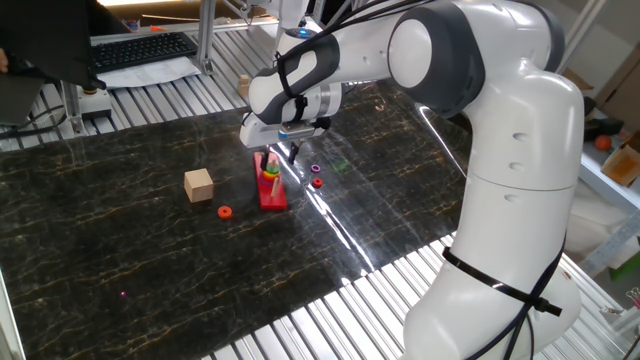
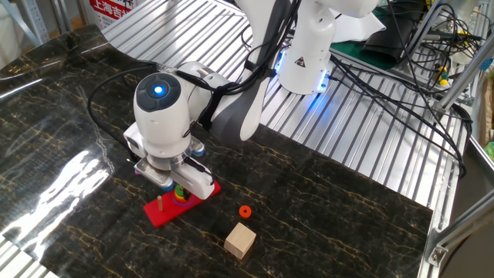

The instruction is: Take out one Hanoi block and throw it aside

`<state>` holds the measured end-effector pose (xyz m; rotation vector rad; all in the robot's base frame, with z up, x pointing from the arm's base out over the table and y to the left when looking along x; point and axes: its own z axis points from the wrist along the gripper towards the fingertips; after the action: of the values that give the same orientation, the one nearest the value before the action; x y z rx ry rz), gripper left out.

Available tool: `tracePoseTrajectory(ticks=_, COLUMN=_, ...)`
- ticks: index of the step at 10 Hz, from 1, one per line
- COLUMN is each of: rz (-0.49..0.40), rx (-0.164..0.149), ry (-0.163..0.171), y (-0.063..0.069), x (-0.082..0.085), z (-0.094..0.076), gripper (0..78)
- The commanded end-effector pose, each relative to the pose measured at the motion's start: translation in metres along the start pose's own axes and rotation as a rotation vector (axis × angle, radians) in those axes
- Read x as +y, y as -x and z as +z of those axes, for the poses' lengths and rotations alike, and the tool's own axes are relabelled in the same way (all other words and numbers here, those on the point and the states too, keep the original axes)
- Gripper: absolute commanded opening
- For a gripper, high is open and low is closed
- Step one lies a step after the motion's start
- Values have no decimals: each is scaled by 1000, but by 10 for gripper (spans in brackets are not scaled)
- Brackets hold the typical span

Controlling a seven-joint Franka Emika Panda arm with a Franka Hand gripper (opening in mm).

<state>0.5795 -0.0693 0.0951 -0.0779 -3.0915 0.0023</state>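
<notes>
Glossy white arm (image 1: 500, 150), grey joints, blue light (image 2: 159, 89)

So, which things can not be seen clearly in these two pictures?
- Hand: open, but hard to see; the arm's wrist covers the fingers in the other fixed view, and they are small in one fixed view.
- Ring stack on the red base: colours blur, but a green ring can be picked out.
- Small rings beside the base: small, but a purple and a red one can be made out.
</notes>
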Motion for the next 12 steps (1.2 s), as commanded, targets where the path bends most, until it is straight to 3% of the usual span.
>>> tracePoseTrajectory(ticks=1, rz=0, rx=-5, ry=-1, y=2, x=-1, z=-2, gripper=24)
tracePoseTrajectory(ticks=12, rz=14, rx=-4, ry=-9, y=2, x=-1, z=-2, gripper=24)
